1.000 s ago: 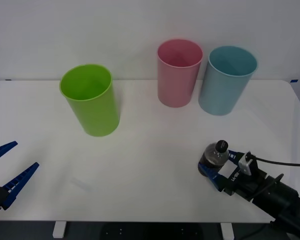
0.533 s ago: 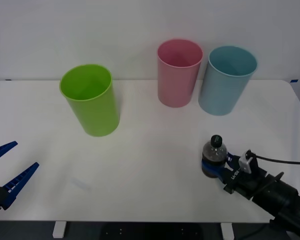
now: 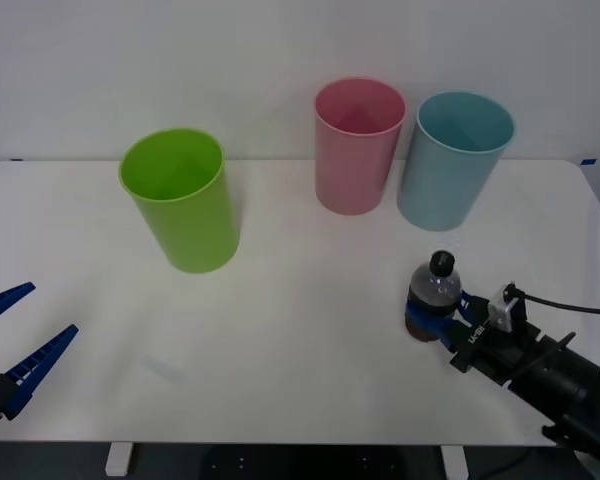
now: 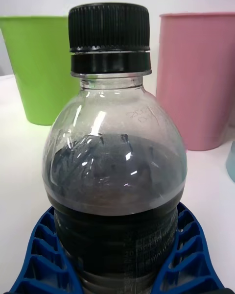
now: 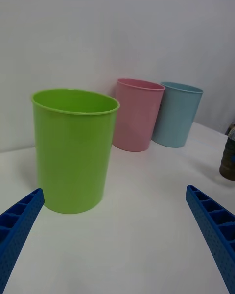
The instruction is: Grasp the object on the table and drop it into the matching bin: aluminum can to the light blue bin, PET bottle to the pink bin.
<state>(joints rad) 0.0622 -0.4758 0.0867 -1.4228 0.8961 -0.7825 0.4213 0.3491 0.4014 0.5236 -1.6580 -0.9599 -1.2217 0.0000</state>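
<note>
The PET bottle [image 3: 433, 298] is a small clear bottle with dark liquid and a black cap, upright at the right front of the white table [image 3: 300, 320]. My right gripper [image 3: 436, 327] is shut on its lower half. In the right wrist view, blue fingers [image 4: 34, 259] flank the bottle [image 4: 115, 166]. I cannot tell whether its base touches the table. The pink bin [image 3: 358, 150] and the light blue bin [image 3: 452, 165] stand side by side at the back, beyond the bottle. My left gripper [image 3: 52, 310] waits open at the front left.
A lime green bin [image 3: 180, 200] stands left of centre, also in the left wrist view [image 5: 73, 152], with the pink bin [image 5: 137, 115], the light blue bin [image 5: 177, 113] and the bottle [image 5: 229, 152] beyond. The table's front edge runs close under both arms.
The bottle went from tilted to upright in my right gripper, and has risen and shifted slightly right. The left arm has not moved.
</note>
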